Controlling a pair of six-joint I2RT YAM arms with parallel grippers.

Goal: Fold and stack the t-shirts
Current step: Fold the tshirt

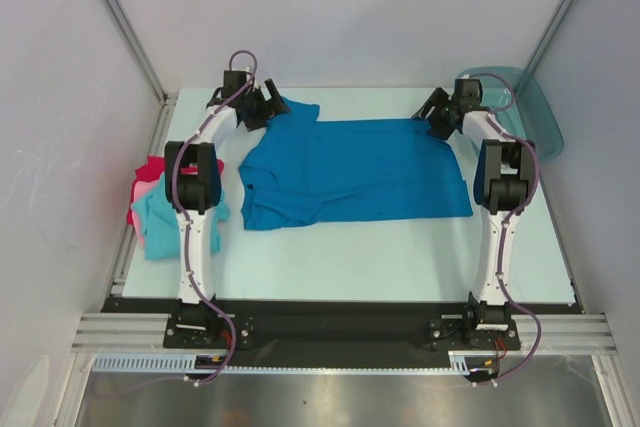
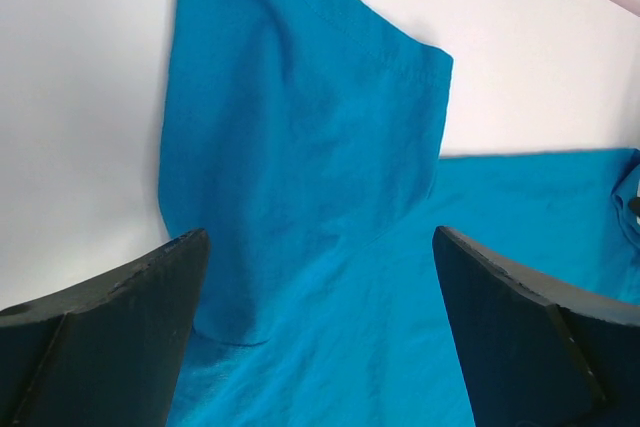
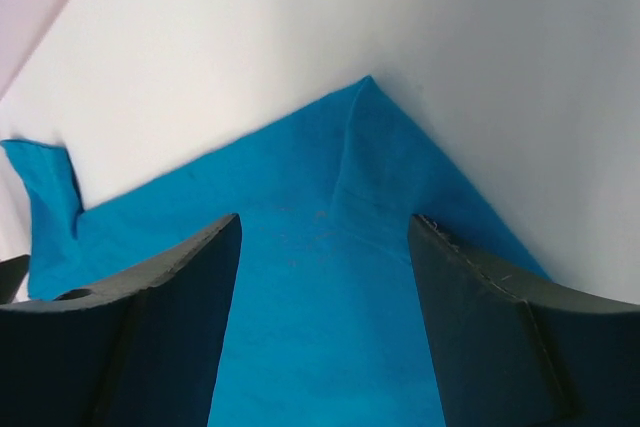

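Because the blue t-shirt (image 1: 350, 172) is soft and floppy, I would grab its far sleeve (image 2: 300, 147) and corner (image 3: 375, 147). It lies flat on the table (image 1: 350, 267). The left jaws hang open over the sleeve, the right jaws over the corner, both empty.

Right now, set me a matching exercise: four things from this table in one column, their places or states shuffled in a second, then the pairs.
1 blue shirt
2 turquoise shirt
3 tray
4 left end effector

a far right corner
b open, above blue cloth
c spread mid-table
d heaped at the left edge

Pairs: 1-c, 2-d, 3-a, 4-b.
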